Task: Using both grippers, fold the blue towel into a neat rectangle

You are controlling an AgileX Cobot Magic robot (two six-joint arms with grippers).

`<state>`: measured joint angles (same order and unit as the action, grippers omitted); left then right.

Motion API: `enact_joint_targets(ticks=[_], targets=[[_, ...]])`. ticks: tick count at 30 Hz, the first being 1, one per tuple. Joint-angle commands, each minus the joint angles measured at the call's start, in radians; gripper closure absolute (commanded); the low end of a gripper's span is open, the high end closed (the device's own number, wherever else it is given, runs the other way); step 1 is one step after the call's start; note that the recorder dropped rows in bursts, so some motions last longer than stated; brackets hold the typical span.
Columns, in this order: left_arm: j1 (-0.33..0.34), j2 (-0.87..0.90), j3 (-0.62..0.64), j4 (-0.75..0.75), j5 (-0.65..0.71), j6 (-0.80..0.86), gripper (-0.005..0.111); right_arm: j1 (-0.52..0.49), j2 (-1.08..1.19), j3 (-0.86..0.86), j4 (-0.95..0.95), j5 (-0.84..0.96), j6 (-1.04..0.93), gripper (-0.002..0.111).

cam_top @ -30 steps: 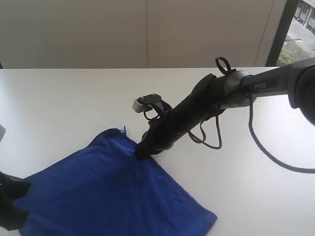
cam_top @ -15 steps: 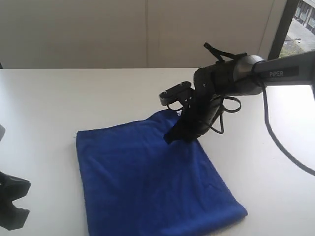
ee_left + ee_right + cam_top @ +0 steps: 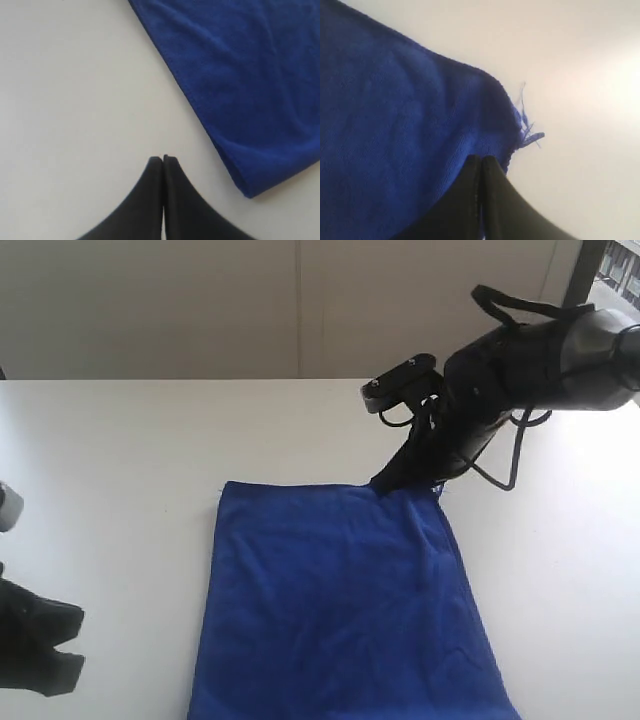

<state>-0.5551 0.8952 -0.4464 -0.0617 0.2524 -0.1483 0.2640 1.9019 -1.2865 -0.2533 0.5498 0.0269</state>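
The blue towel [image 3: 340, 610] lies flat on the white table [image 3: 130, 460], long side running toward the front edge. My right gripper [image 3: 384, 483] comes down on the towel's far edge near its right corner. In the right wrist view its jaws [image 3: 481, 158] are shut tight at the edge of the towel [image 3: 395, 125], beside a frayed corner tuft [image 3: 527, 132]. At the front left, my left gripper [image 3: 163, 158] is shut with nothing in it, over bare table. The towel's corner [image 3: 250, 190] lies a short way off to its side.
A pale wall [image 3: 300, 300] rises behind the table's far edge, with a dark window frame [image 3: 580, 270] at the right. The right arm's loose black cables [image 3: 505, 455] hang above the table beside the towel.
The right gripper has swept to the right and toward the far edge, dragging the towel round with it from a diagonal lie to nearly square. The left gripper has shifted slightly.
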Motion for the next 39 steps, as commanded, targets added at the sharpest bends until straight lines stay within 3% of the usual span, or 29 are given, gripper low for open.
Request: enact_joint_targets(ticks=[1, 8, 17, 26, 39], targets=[[-0.068, 0.123, 0.032, -0.061, -0.098, -0.002, 0.107, -0.069, 0.046, -0.009, 0.233, -0.011, -0.171, 0.108], [-0.198, 0.418, -0.066, -0.064, -0.252, 0.053, 0.107, -0.216, 0.123, -0.009, 0.864, 0.075, -0.748, 0.108], [-0.198, 0.696, -0.179, -0.064, -0.243, 0.085, 0.107, -0.228, 0.108, -0.038, 0.862, 0.007, -0.854, 0.107], [-0.215, 0.724, -0.184, -0.063, -0.237, 0.085, 0.107, -0.228, 0.128, -0.120, 0.841, -0.088, -0.894, 0.072], [-0.214, 0.810, -0.184, -0.054, -0.204, 0.104, 0.107, -0.228, 0.201, -0.125, 0.821, -0.041, -0.894, 0.072]])
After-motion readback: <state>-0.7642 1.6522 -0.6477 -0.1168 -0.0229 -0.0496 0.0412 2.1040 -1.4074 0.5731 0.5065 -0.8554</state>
